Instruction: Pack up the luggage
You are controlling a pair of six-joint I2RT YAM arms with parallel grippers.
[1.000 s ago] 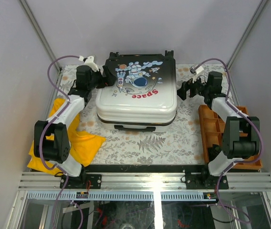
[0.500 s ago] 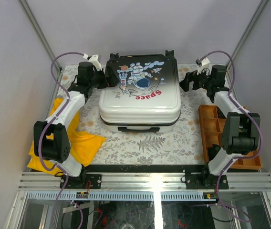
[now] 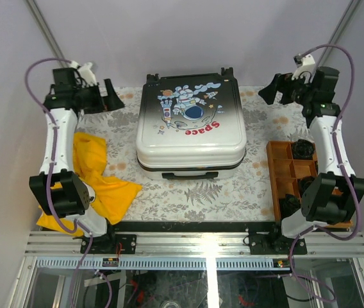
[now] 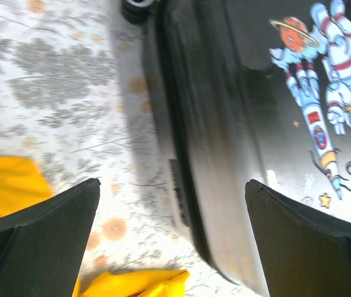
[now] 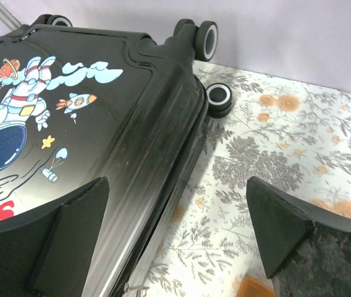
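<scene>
The luggage (image 3: 190,125) lies shut; left tool (image 3: 113,97) and right tool (image 3: 268,90) flank it, jaws apart, empty. Best to lift clear without brushing its shell.

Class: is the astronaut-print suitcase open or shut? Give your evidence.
Shut. The black-to-white hard-shell wheeled suitcase lies flat, printed shell uppermost, its two halves meeting along the side seam; no lining shows.

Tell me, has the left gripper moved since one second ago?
Yes. The left gripper has pulled back leftwards, away from the luggage, toward the far-left corner of the table.
</scene>
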